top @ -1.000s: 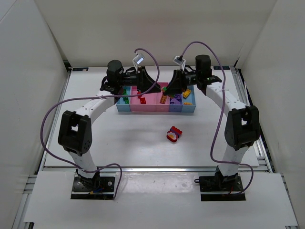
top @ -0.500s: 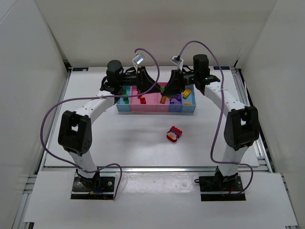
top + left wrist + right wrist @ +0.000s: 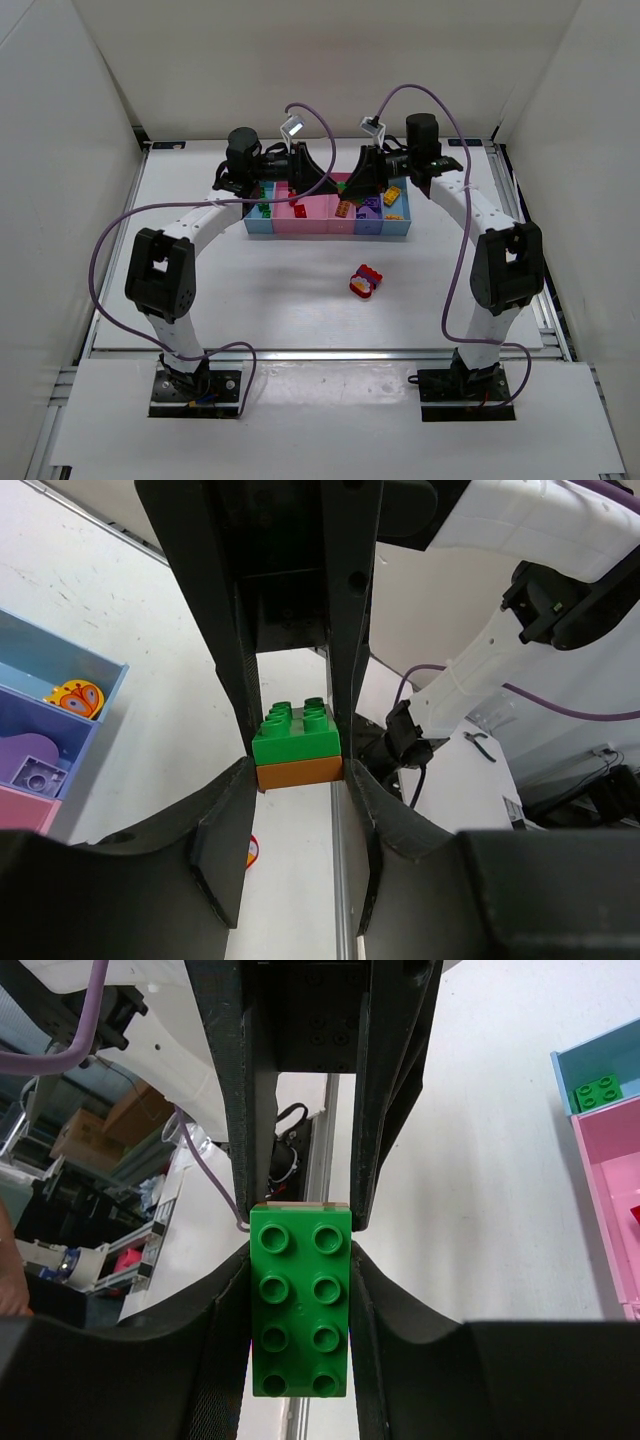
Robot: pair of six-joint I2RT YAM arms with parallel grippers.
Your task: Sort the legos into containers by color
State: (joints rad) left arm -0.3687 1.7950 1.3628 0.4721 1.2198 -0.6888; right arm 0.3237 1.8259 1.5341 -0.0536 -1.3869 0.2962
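**A:** What is the room like?

**B:** It is a white-walled booth around a white bench point(image 3: 250, 290). The left wrist view shows the bench lightly scuffed. A metal rail point(image 3: 548, 300) runs along its right edge, and purple cables point(image 3: 97, 262) loop off both arms.

**A:** And the containers?

**B:** The containers point(image 3: 300, 226) stand as one joined row at the far middle of the bench. Their bins are light blue, pink and darker blue, and there are already legos inside. A small green brick point(image 3: 263, 208) lies at the left end of the row, and a yellow brick point(image 3: 392, 196) towards its right end.

**A:** What about the end effectors?

**B:** Both are above the row. The left end effector point(image 3: 297, 765) is over its middle, pinched narrow on a green-on-orange stack point(image 3: 297, 742). The right end effector point(image 3: 300, 1222) is over the right half and clamps a long green brick point(image 3: 300, 1305), studs facing the wrist camera.

**A:** Is anything loose?

**B:** A red and yellow cluster point(image 3: 366, 282) lies on the bare bench. It is on the near side of the row, below its right half and well apart from it.
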